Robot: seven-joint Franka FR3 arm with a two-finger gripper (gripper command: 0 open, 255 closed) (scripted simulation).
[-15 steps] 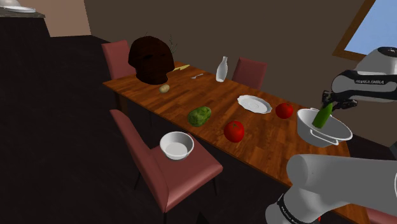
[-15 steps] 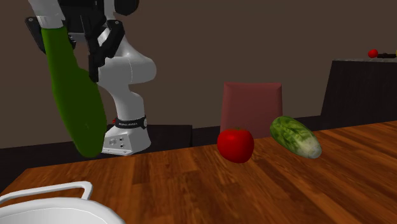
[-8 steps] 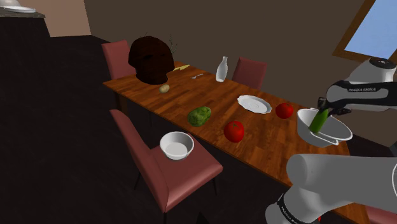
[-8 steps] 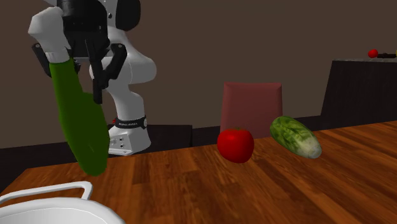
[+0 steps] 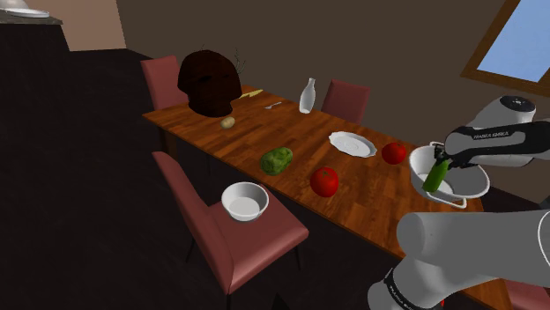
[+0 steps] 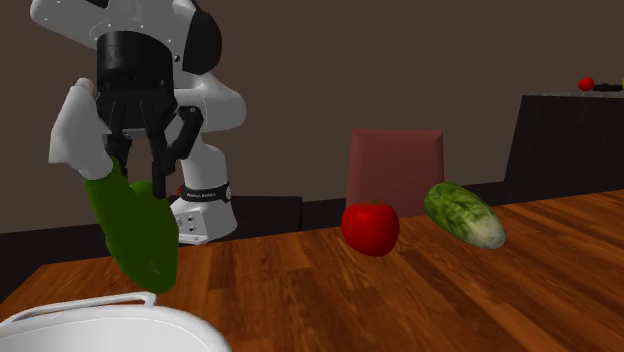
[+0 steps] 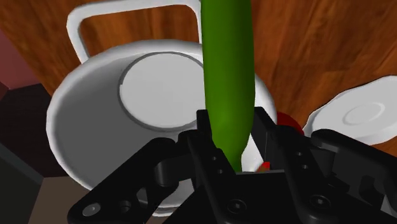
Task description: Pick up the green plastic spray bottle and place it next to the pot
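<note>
At the shoulder view's right edge, the green bottle is clamped in the gripper, tilted before the white pot. At the second exterior view's left, it is held above the pot's rim. From the wrist, the pot's bare floor is shown.

The wooden table bears a white pot just beneath the gripper, a plate and tomato nearby, and a green vegetable farther off.
</note>
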